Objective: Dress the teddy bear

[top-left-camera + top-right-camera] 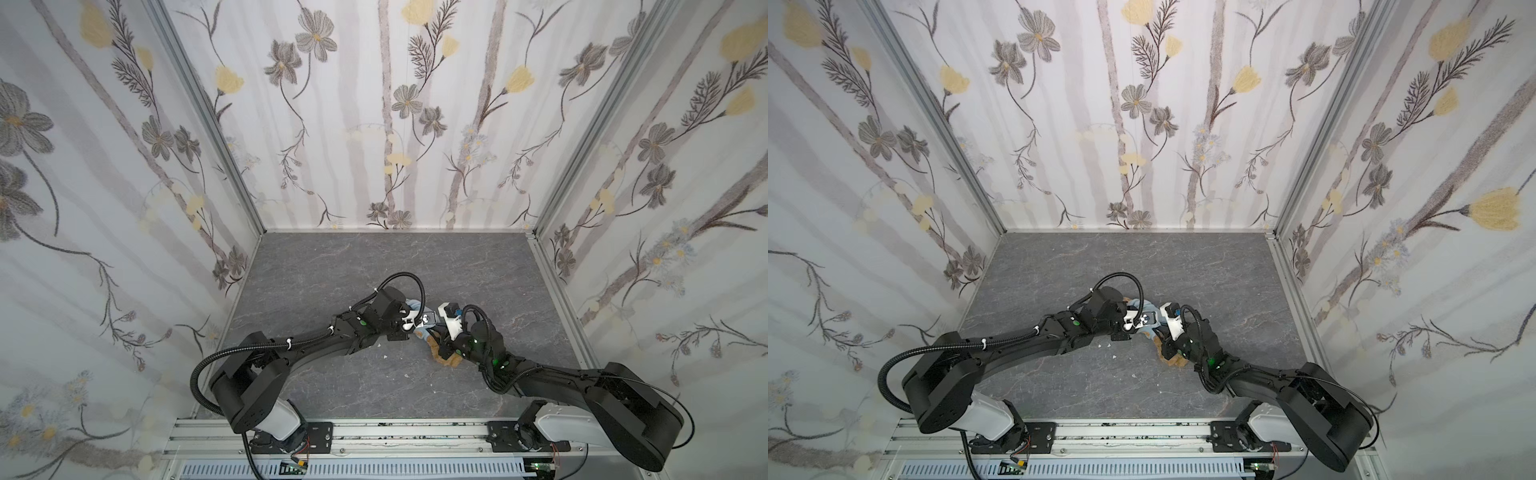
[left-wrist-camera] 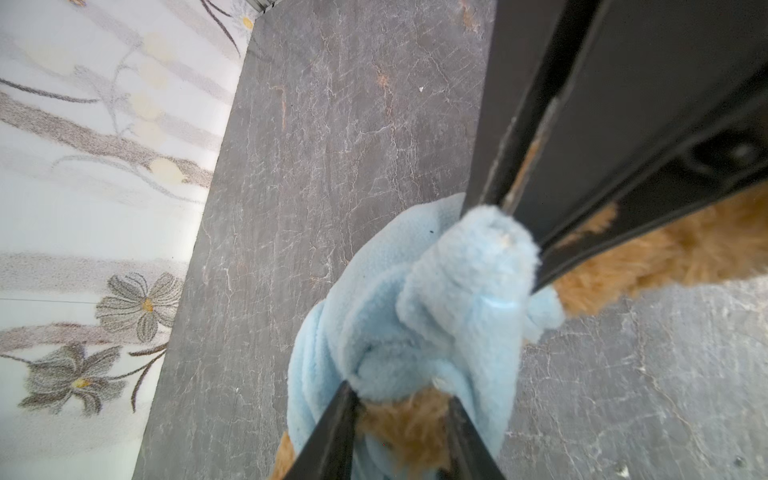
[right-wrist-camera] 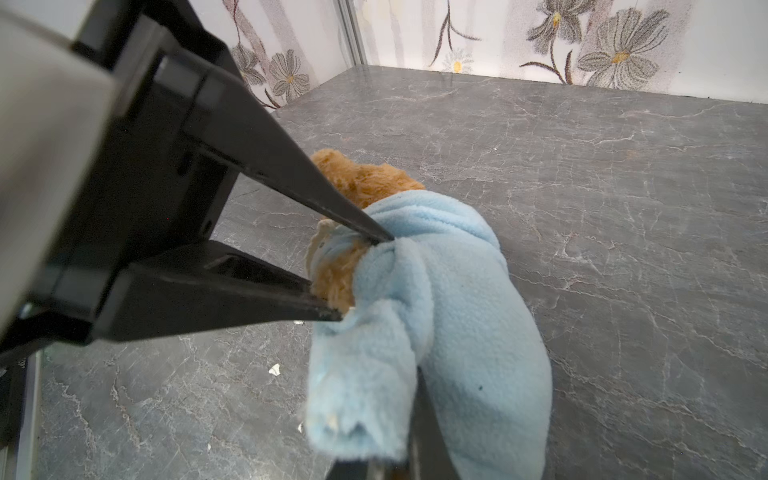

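The teddy bear (image 1: 446,355) (image 1: 1173,359), golden-brown and fluffy, lies mid-table between both arms, partly inside a light-blue fleece top (image 3: 457,299) (image 2: 386,291). Its head (image 3: 365,178) sticks out beyond the fabric. My left gripper (image 3: 361,278) (image 2: 401,415) is open at the top's edge, with brown fur and fleece between its spread fingers (image 2: 332,432). My right gripper (image 2: 498,216) is shut on a bunched fold of the blue top. In the right wrist view its own jaws are mostly hidden under the fleece.
The grey stone-patterned tabletop (image 1: 374,270) is walled by floral panels at the back (image 1: 395,124) and on both sides. Small white scraps (image 1: 385,356) (image 3: 274,369) lie near the bear. An aluminium rail (image 1: 374,436) runs along the front edge.
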`<state>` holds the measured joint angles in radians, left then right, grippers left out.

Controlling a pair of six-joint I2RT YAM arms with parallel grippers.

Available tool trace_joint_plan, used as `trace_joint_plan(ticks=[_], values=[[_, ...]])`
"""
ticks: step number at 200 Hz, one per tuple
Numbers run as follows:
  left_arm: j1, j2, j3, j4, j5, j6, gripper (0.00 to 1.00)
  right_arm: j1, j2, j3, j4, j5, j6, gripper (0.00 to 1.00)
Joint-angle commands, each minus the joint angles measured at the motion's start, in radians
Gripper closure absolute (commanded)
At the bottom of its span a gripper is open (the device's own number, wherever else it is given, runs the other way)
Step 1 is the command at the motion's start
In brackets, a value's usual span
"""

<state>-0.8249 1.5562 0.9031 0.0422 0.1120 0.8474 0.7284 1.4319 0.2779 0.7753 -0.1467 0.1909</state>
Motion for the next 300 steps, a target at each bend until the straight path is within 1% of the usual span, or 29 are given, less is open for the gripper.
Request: trace_joint_plan(ticks=[1, 9, 25, 41, 68, 91, 114, 137, 166, 186, 194, 212, 231, 244, 269, 283, 291, 296, 300], values=[[0.017, 0.038, 0.016, -0.034, 0.023, -0.035, 0.68, 0.002, 0.035, 0.001, 0.211, -0.041, 0.046, 1.00], [0.022, 0.048, 0.023, -0.034, 0.037, -0.049, 0.74, 0.003, 0.050, -0.004, 0.251, -0.039, 0.064, 1.00], [0.032, 0.052, 0.035, -0.034, 0.067, -0.079, 1.00, 0.003, 0.060, -0.021, 0.299, -0.014, 0.087, 1.00], [0.039, 0.020, 0.031, -0.033, 0.103, -0.112, 1.00, -0.004, 0.044, -0.032, 0.268, 0.035, 0.084, 1.00], [0.062, -0.106, -0.026, 0.005, 0.251, -0.209, 1.00, -0.028, 0.018, -0.035, 0.150, 0.143, 0.112, 1.00], [0.098, -0.203, -0.090, 0.089, 0.372, -0.315, 1.00, -0.030, 0.006, -0.052, 0.099, 0.193, 0.155, 1.00], [0.126, -0.266, -0.135, 0.127, 0.487, -0.368, 1.00, -0.030, -0.009, -0.070, 0.057, 0.221, 0.190, 1.00], [0.147, -0.294, -0.192, 0.170, 0.552, -0.403, 1.00, -0.030, -0.030, -0.072, 0.018, 0.229, 0.199, 1.00], [0.172, -0.349, -0.257, 0.286, 0.625, -0.503, 1.00, -0.030, -0.013, -0.075, 0.012, 0.216, 0.206, 1.00], [0.173, -0.374, -0.274, 0.334, 0.640, -0.562, 1.00, -0.030, 0.022, -0.075, 0.010, 0.214, 0.219, 1.00], [0.175, -0.382, -0.291, 0.375, 0.651, -0.598, 1.00, -0.030, 0.038, -0.074, 0.014, 0.210, 0.234, 1.00], [0.172, -0.385, -0.310, 0.404, 0.677, -0.641, 1.00, -0.022, 0.080, -0.056, 0.027, 0.203, 0.268, 1.00], [0.168, -0.393, -0.329, 0.465, 0.711, -0.711, 1.00, -0.002, 0.113, -0.028, 0.006, 0.223, 0.301, 1.00], [0.155, -0.395, -0.317, 0.470, 0.724, -0.729, 1.00, 0.018, 0.125, -0.015, -0.012, 0.246, 0.306, 1.00], [0.115, -0.361, -0.279, 0.472, 0.722, -0.731, 1.00, 0.056, 0.141, 0.023, -0.015, 0.262, 0.289, 1.00], [0.110, -0.343, -0.266, 0.469, 0.680, -0.716, 1.00, 0.069, 0.129, 0.038, -0.021, 0.256, 0.259, 1.00], [0.111, -0.341, -0.262, 0.453, 0.628, -0.696, 1.00, 0.068, 0.108, 0.036, -0.035, 0.260, 0.236, 1.00], [0.113, -0.340, -0.257, 0.423, 0.608, -0.661, 1.00, 0.068, 0.091, 0.031, -0.042, 0.259, 0.212, 0.97], [0.114, -0.340, -0.252, 0.384, 0.589, -0.628, 1.00, 0.068, 0.075, 0.025, -0.047, 0.253, 0.191, 0.92]])
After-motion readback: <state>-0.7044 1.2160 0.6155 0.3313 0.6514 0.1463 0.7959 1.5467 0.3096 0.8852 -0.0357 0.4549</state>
